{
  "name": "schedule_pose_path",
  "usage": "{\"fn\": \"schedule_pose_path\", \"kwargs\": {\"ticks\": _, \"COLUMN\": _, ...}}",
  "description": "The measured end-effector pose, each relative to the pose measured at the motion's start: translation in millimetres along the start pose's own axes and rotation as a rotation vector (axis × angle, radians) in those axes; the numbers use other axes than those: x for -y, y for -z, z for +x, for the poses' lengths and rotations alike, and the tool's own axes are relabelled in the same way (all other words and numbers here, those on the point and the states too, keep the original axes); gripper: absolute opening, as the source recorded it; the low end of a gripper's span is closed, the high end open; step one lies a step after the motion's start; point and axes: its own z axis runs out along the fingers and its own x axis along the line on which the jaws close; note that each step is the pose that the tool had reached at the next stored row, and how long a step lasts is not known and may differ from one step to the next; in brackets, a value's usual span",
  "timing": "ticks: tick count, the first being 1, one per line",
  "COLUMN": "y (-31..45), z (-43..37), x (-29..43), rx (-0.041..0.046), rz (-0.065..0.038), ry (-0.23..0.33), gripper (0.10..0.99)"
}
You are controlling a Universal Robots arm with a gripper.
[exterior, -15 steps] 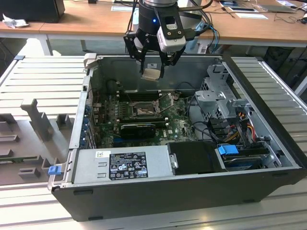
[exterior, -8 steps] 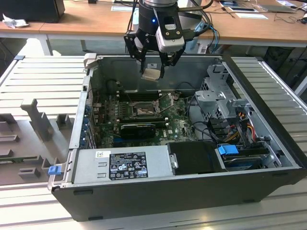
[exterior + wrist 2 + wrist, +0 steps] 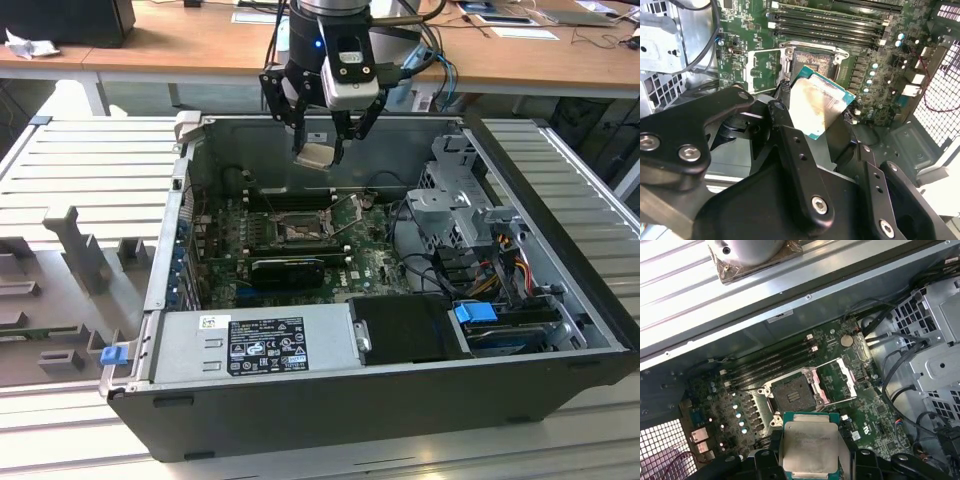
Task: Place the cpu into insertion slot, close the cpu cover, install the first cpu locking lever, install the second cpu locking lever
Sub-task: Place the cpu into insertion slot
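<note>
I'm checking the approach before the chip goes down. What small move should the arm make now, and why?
Probably a small turn of the wrist to square the cpu with the insertion slot before descending. The jaws hold the cpu high above the board; the slot lies bare, cpu cover swung open, and in the first wrist view it sits at an angle to the cpu.

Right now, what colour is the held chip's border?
The chip has a teal-green border around a silvery-grey face; clearest in the first wrist view.

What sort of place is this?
Probably a robotics lab or workshop: an opened PC case lies on a slatted metal table, wooden desks stand behind, and the end effector holds the cpu.
</note>
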Motion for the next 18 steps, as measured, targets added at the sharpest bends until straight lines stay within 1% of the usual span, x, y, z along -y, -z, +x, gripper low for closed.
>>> {"fn": "schedule_pose_path", "kwargs": {"ticks": 7, "y": -0.6, "z": 0.0, "x": 0.1, "rx": 0.0053, "rz": -0.001, "ry": -0.060, "gripper": 0.529}}
{"fn": "schedule_pose_path", "kwargs": {"ticks": 18, "y": -0.9, "z": 0.0, "x": 0.1, "rx": 0.0117, "rz": -0.003, "ry": -0.131, "gripper": 0.529}}
